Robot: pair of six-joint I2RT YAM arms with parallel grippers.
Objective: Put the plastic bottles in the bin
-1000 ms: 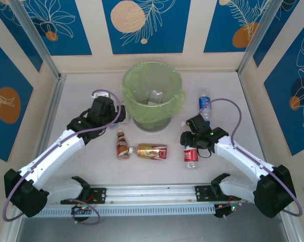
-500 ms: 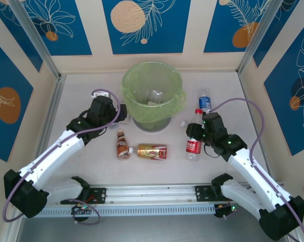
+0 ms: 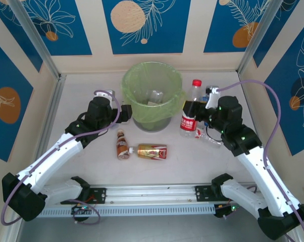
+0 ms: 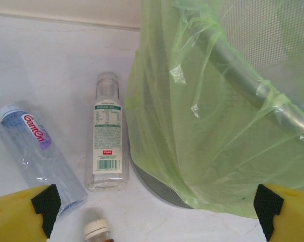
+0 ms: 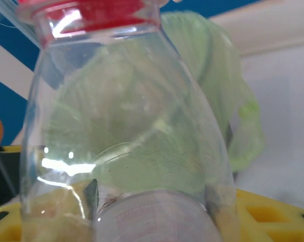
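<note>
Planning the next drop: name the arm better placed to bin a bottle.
Right. The right jaws grip the red-capped bottle close beside the bin; the left jaws stand open and empty.

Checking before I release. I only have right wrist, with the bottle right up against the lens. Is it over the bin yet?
Observer: Not yet. In the top view the right gripper holds the red-capped bottle cap up beside the bin's right side, not over the opening.
Operator: Left arm in the way?
Observer: No. The left gripper is open on the bin's left side, facing its wall.
Operator: What's left on the table?
Observer: At least four, lying down. An amber bottle and a red-gold labelled bottle are in front of the bin. A white-labelled clear bottle and a bluish bottle are to its left.
</note>
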